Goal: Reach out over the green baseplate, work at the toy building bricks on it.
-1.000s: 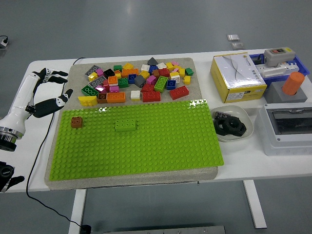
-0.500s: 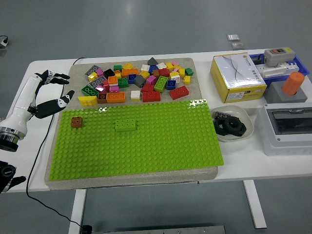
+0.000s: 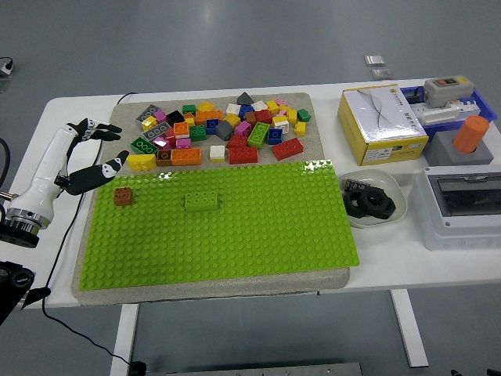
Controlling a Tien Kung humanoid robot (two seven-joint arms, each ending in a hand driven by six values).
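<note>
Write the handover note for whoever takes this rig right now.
Left hand: open, holding nothing, at the table's left, just short of the green baseplate.
Right hand: barely in view at the bottom edge.
On the baseplate: a brown brick near its left edge and a green brick to its right, apart.
Loose brick pile lies behind the plate.
Done: two bricks placed. Left: reach in, work the bricks.

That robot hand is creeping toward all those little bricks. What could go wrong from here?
The left hand, fingers spread and holding nothing, hovers just left of the loose brick pile; a sweep inward could scatter those bricks. The brown brick sits near the green baseplate edge closest to the hand, so it may get bumped first. The green brick is small and could prove hard to grip.
</note>
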